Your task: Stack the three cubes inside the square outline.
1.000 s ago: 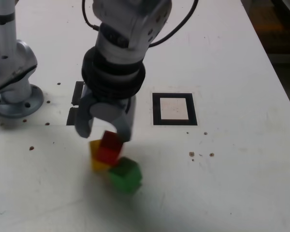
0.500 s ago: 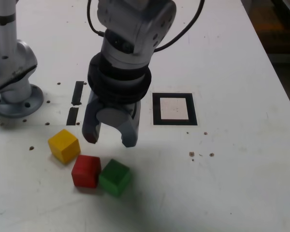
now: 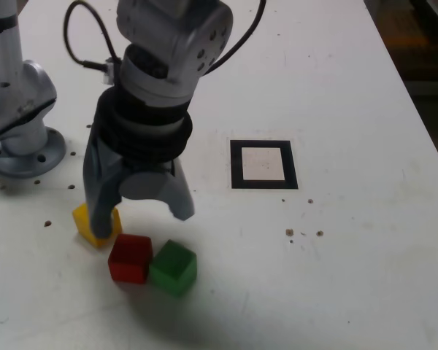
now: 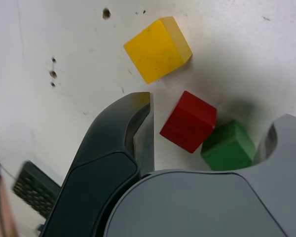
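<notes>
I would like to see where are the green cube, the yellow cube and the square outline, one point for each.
Green cube [image 3: 174,267]: exterior view, on its visible body.
Yellow cube [image 4: 155,51]: wrist view, on its broad face.
Square outline [image 3: 236,165]: exterior view, on its left black band.

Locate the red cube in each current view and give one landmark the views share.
Exterior view: the red cube is low and left of centre.
Wrist view: it is near the middle of the picture.
Shared landmark: the green cube, right beside the red one in both.
</notes>
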